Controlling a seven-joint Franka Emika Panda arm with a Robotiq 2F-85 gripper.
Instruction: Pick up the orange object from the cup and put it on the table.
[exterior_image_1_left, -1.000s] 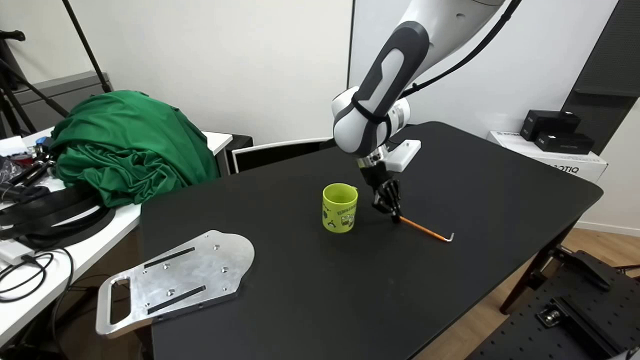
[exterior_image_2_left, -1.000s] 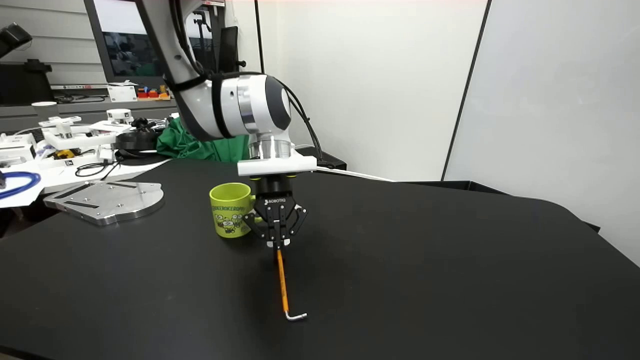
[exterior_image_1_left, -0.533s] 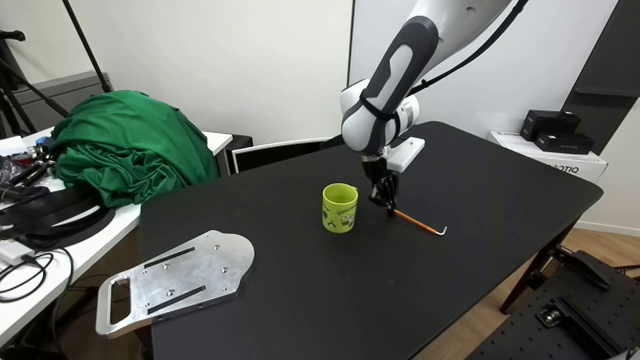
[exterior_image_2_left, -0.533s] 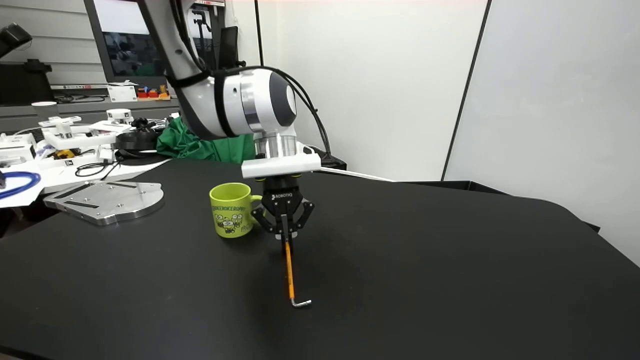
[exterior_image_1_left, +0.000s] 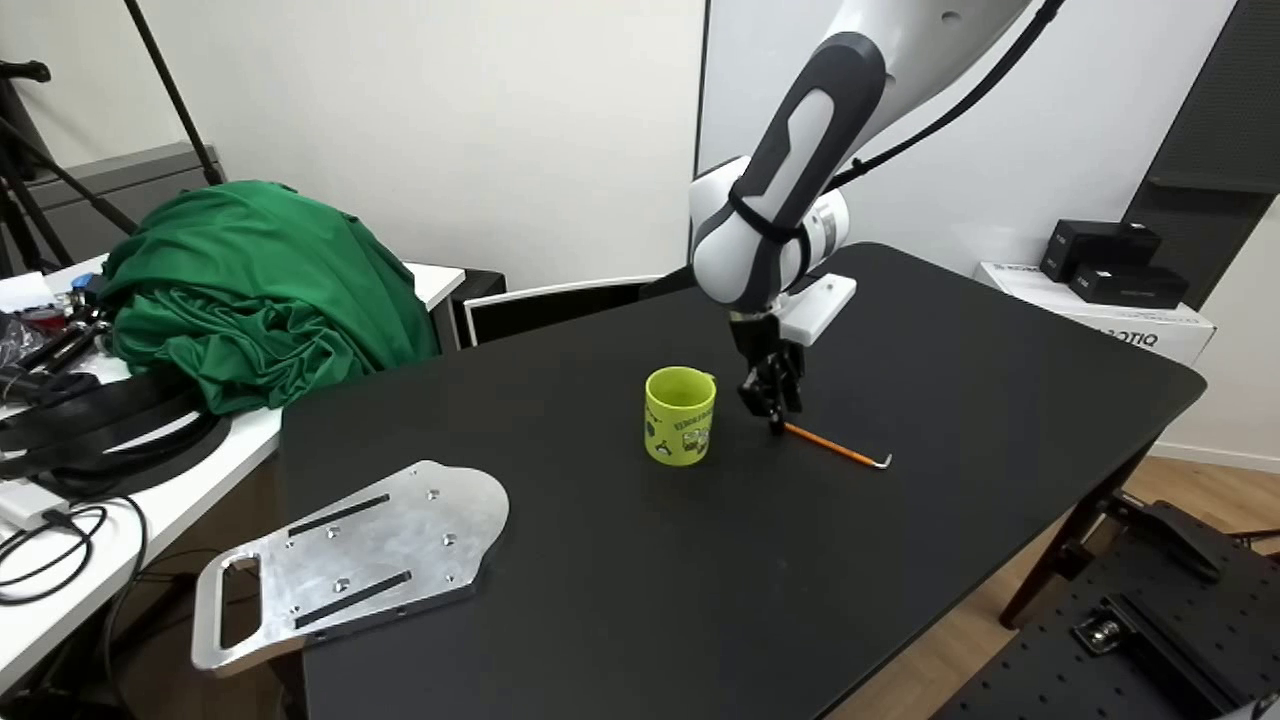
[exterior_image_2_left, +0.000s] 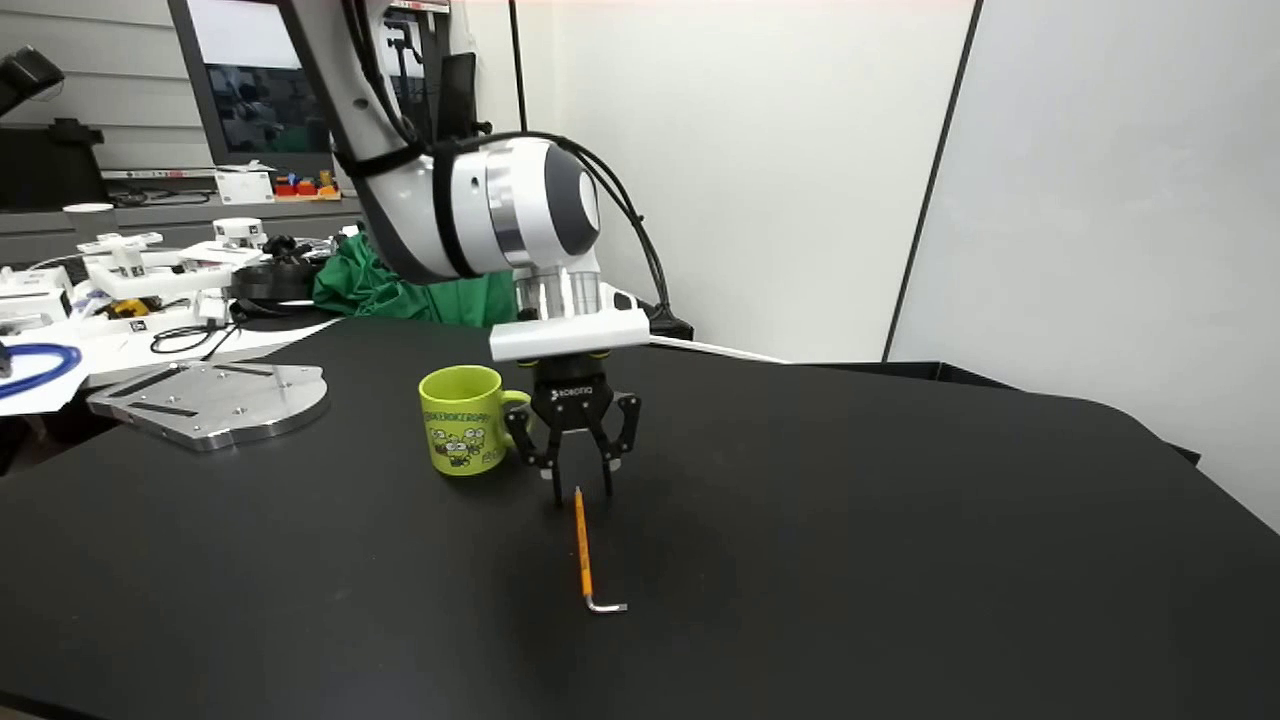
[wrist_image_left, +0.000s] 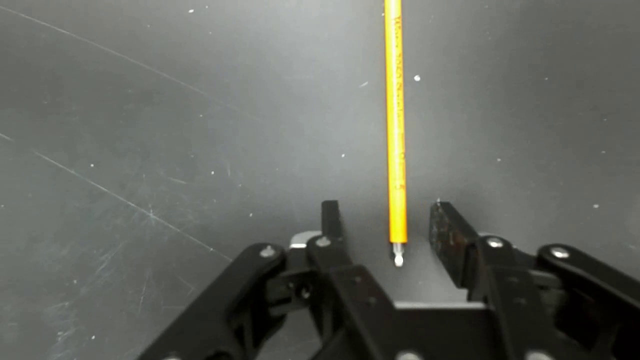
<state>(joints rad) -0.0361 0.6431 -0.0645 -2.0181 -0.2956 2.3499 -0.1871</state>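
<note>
The orange object is a thin orange stick with a bent silver end. It (exterior_image_1_left: 835, 446) lies on the black table (exterior_image_1_left: 640, 590) beside the cup, also seen in an exterior view (exterior_image_2_left: 583, 550). The lime cup (exterior_image_1_left: 680, 432) stands upright and shows no stick in it; it also shows in an exterior view (exterior_image_2_left: 462, 425). My gripper (exterior_image_2_left: 583, 498) is open, low over the table, with its fingers on either side of the stick's straight end. In the wrist view the stick (wrist_image_left: 395, 125) passes between the open fingertips (wrist_image_left: 384, 204), touching neither. Its bent end is out of the wrist view.
A flat silver metal plate (exterior_image_1_left: 370, 550) with a handle lies at the table's edge, also in an exterior view (exterior_image_2_left: 215, 400). A white desk with a green cloth (exterior_image_1_left: 260, 290) stands beside the table. The cup's handle (exterior_image_2_left: 515, 400) is close to my gripper.
My gripper moved slightly away from the bent end's earlier spot, carrying the stick, then opened. The stick left the fingers and now lies on the table. The cup did not move.
</note>
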